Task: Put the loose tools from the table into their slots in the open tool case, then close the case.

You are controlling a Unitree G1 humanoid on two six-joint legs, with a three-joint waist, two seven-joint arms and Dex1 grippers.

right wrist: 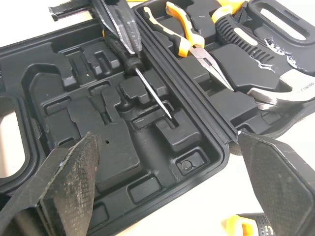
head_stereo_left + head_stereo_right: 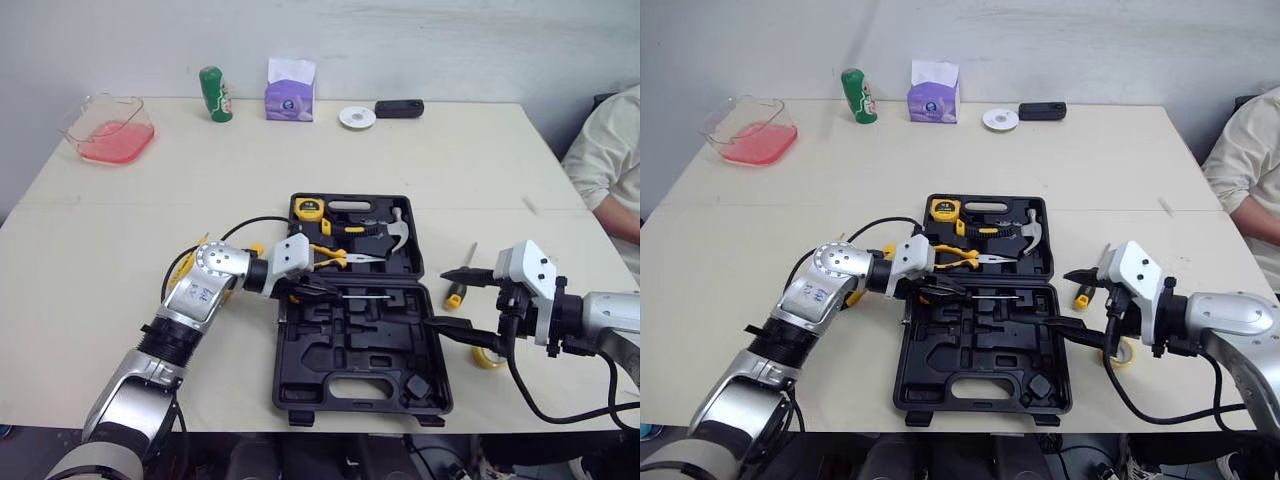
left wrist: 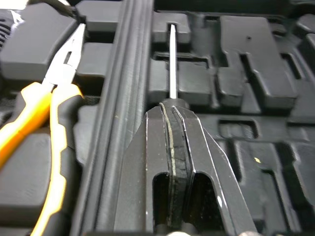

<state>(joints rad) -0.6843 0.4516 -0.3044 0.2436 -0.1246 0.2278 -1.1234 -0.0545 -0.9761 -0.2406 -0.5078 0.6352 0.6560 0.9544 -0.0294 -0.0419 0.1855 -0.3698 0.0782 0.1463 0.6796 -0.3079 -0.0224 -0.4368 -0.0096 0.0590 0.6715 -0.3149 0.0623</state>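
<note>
Beige table (image 2: 150, 210) w/ open tool case (image 2: 385, 345), loose screwdriver (image 2: 456, 294), pink tub (image 2: 140, 112), green can (image 2: 215, 94), tissue box (image 2: 290, 95), white disc (image 2: 357, 117).

The tool case (image 2: 350, 345) is matt black moulded plastic. The screwdriver (image 3: 172, 64) has a smooth, bright metal shaft. The pliers (image 1: 189, 42) have glossy yellow grips and polished metal tips, and the hammer (image 1: 283, 93) has a shiny metal head. The pads (image 1: 74, 172) of the right gripper (image 1: 165, 142) look rough and grainy. The table (image 2: 150, 220) is smooth, matt cream.
</note>
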